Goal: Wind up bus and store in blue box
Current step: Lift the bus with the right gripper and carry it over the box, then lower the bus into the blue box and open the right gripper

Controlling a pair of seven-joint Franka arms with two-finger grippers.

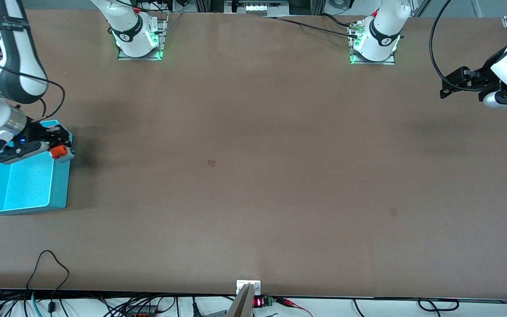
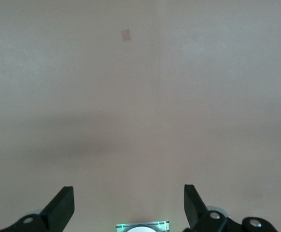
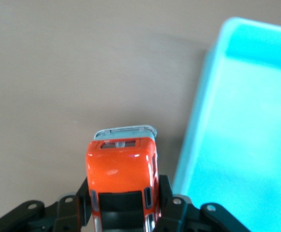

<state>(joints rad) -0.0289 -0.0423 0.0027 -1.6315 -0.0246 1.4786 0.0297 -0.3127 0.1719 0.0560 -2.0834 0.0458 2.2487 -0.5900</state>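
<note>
Right gripper [image 1: 62, 152] holds the bus [image 1: 59, 152] at the edge of the blue box [image 1: 20, 185]; left arm waits.

The right gripper is clamped on the orange bus, one finger on each side of its body, as the right wrist view confirms: the bus [image 3: 123, 186] sits between the black fingers [image 3: 165, 195] with its pale front end pointing away from the wrist. The bus is held in the air over the box's wall that faces the left arm's end of the table, partly over the brown table [image 1: 253, 176] just beside that wall [image 3: 198, 121]. The blue box stands at the right arm's end of the table. The left gripper [image 1: 445, 90] hangs over the left arm's end of the table, fingers [image 2: 61, 208] spread wide with nothing between them.
</note>
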